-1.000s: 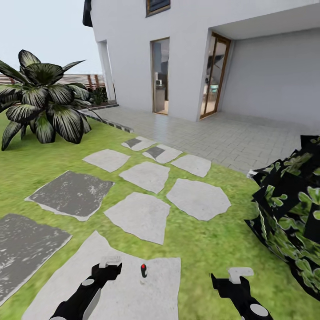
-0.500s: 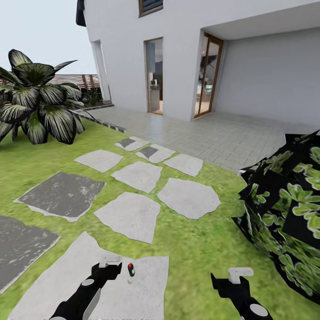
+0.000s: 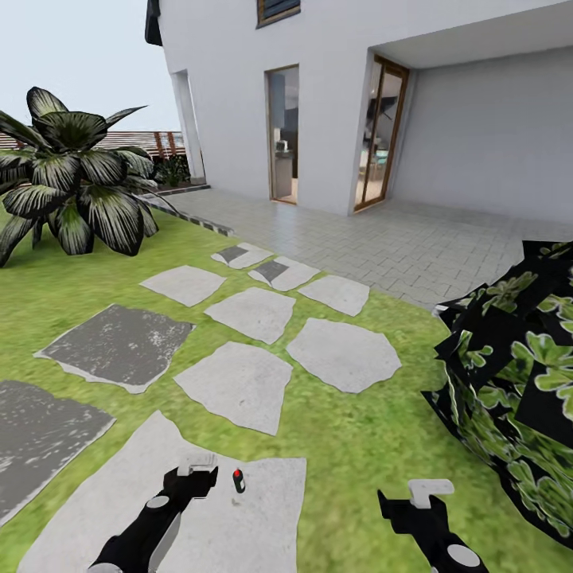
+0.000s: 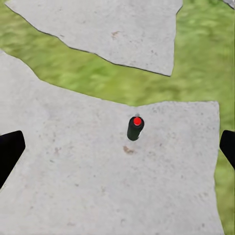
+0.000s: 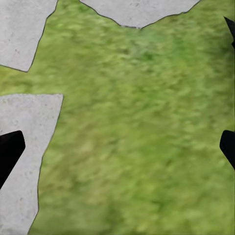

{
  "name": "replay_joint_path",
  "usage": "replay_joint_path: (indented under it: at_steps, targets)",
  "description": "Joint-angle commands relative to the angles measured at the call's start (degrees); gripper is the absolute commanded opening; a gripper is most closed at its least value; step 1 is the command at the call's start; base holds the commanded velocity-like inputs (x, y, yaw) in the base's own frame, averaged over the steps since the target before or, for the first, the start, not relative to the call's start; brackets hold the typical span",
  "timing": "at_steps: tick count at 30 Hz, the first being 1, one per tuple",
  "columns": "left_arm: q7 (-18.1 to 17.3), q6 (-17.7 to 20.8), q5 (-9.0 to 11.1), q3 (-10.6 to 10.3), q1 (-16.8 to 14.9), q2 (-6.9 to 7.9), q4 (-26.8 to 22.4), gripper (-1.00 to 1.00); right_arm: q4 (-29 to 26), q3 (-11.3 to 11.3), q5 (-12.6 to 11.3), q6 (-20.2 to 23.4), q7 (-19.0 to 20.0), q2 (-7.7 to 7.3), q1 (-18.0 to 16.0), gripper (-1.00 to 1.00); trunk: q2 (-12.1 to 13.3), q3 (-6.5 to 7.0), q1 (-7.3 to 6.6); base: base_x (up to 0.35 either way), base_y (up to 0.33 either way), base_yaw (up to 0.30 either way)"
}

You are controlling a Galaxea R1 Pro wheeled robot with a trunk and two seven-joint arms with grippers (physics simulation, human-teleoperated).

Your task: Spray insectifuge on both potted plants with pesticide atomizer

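Observation:
The potted plants are out of view. I am on the garden lawn (image 3: 358, 446) among flat stepping stones. My left gripper (image 3: 196, 468) hangs low over a large pale slab (image 3: 119, 501), its fingers (image 4: 10, 149) wide apart and nothing between them. The small dark pesticide atomizer (image 3: 237, 481) with a red dot stands on that slab just right of the left gripper; the atomizer (image 4: 135, 128) sits between the finger lines in the left wrist view. My right gripper (image 3: 430, 490) is open over grass (image 5: 132, 122).
A big striped plant (image 3: 76, 187) grows at the far left. A dark leafy bush (image 3: 517, 382) crowds the right side. Stepping stones (image 3: 239, 382) lead to a paved terrace (image 3: 414, 247) and a white house with open doors (image 3: 284, 135).
The whole picture swung a little left and then partly back, so the camera moved. Both arms keep the same pose and both grippers stay open.

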Motion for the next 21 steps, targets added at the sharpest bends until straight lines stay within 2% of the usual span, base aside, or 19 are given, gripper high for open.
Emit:
replay_joint_path:
  at_steps: [1, 2, 4, 5, 6, 7, 10, 16, 21]
  targets:
    - [0.0, 0.0, 0.0, 0.0, -0.3, 0.01, 0.0, 1.00, -0.1, 0.0, 0.2, 0.4, 0.0, -0.02, -0.1, 1.00, 0.0, -0.05, -0.01, 0.000, 0.000, 0.000]
    - [0.0, 0.0, -0.1, 0.0, -1.0, 0.02, 0.0, 1.00, 0.0, 0.0, 0.1, 0.7, 0.0, -0.04, -0.3, 1.00, 0.0, -0.05, -0.01, 0.000, 0.000, 0.000]
    - [0.1, 0.5, 0.0, 0.0, -5.2, 0.05, 0.1, 1.00, 0.1, -0.1, -0.1, 5.0, 0.0, -0.09, -3.6, 1.00, 0.0, -0.05, -0.01, 0.000, 0.000, 0.000]
    - [0.1, 0.5, 0.1, 0.0, -6.1, 0.04, 0.2, 1.00, 0.1, -0.1, -0.2, 6.0, 0.0, -0.08, -4.5, 1.00, 0.0, -0.05, -0.01, 0.000, 0.000, 0.000]
    - [0.1, 0.6, 0.2, 0.0, -8.0, 0.02, 0.3, 1.00, 0.2, -0.1, -0.2, 7.7, 0.0, -0.07, -6.8, 1.00, 0.0, -0.05, -0.01, 0.000, 0.000, 0.000]
    - [0.0, 0.8, 0.4, 0.1, -13.1, -0.01, 0.6, 1.00, 0.3, -0.1, -0.3, 10.8, 0.0, -0.11, -13.8, 1.00, 0.0, -0.05, -0.01, 0.000, 0.000, 0.000]
    - [-0.2, 0.8, 0.6, 0.2, -15.7, -0.02, 0.7, 1.00, 0.3, -0.1, -0.3, 11.7, 0.0, -0.11, -19.1, 1.00, 0.0, -0.05, -0.01, 0.000, 0.000, 0.000]
    - [-0.4, 0.2, 0.0, -0.1, -15.8, -0.02, 0.4, 1.00, 0.3, 0.0, -0.3, 11.9, 0.5, -0.21, -20.6, 1.00, 0.0, -0.05, -0.01, 0.000, 0.000, 0.000]
    - [-0.2, -2.1, -0.2, -0.2, -13.3, -0.10, 0.4, 1.00, -2.1, 0.2, -0.3, 11.8, 0.5, -0.11, -20.6, 1.00, 0.0, -0.05, -0.01, 0.000, 0.000, 0.000]
